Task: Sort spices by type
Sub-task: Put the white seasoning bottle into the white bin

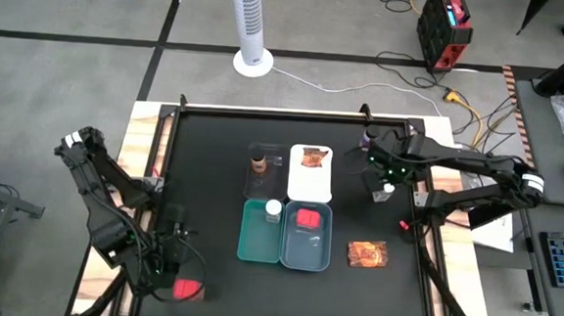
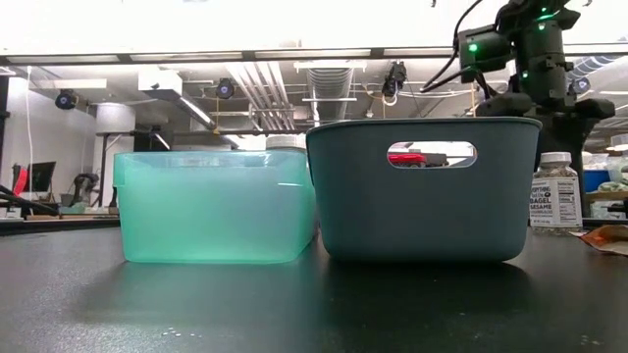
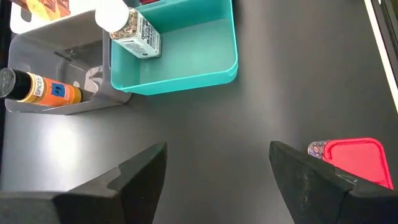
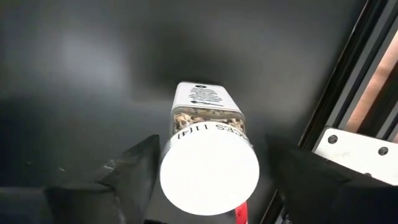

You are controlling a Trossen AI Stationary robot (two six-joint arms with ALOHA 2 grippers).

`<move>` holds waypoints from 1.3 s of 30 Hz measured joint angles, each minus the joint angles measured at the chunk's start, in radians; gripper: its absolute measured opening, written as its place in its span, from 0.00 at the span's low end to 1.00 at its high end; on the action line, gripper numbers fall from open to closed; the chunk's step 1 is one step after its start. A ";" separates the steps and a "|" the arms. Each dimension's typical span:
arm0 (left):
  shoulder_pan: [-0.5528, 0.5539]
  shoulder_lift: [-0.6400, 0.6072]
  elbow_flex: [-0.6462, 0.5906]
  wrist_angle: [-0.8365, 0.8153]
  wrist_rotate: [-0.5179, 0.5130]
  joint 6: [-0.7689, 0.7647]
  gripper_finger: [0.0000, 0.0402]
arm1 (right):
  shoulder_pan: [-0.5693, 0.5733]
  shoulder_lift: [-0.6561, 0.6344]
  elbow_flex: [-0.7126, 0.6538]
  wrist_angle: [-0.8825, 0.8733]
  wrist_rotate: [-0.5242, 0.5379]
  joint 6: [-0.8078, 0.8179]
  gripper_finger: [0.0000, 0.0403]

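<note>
Spices are part sorted, and the one in hand now is a white-capped jar (image 4: 208, 163) standing upright directly under the right claw (image 1: 382, 184), between its two spread fingers (image 4: 124, 171), which flank the cap without touching it; the claw is open and holds nothing. The jar looks to be rigid clear plastic or glass with loose seeds inside, light, smooth-walled and likely slippery, so I judge the best hold is across the body just under the cap, where the fingers can seat squarely and the cap's rim stops it sliding down; squeezing the cap alone risks tipping it. Just beside the claw, toward the table's edge, runs the black frame rail (image 4: 339, 93), close enough to hinder a wide approach. Farther out toward the table's middle stand four trays: a white one (image 1: 310, 184) with a packet (image 1: 312, 156), a clear one (image 1: 261, 183) with a black-capped bottle (image 1: 257, 159), a teal one (image 1: 257, 240) with the other white-capped jar (image 1: 273, 209), where this jar probably belongs, and a grey-blue one (image 1: 306, 250) with a red box (image 1: 307, 218). A second packet (image 1: 366, 253) lies loose on the table, nearer the front than the claw. Far across, the left claw (image 1: 170, 259) hangs open near the front edge, with a red box (image 3: 354, 158) just beside one finger.
</note>
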 joint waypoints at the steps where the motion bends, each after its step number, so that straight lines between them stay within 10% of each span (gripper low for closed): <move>1: 0.000 0.000 0.000 0.000 0.000 0.000 0.66 | 0.001 0.000 0.000 0.002 -0.001 0.003 0.67; 14: 0.000 0.001 0.000 0.015 -0.007 0.000 0.66 | 0.001 0.000 0.032 -0.024 -0.001 -0.010 0.49; 28: 0.000 0.001 -0.004 0.020 -0.046 -0.027 0.66 | 0.194 0.052 0.531 -0.136 0.051 -0.103 0.49; 39: 0.000 0.001 -0.004 0.019 -0.082 -0.040 0.66 | 0.421 0.386 0.908 -0.138 0.075 -0.310 0.49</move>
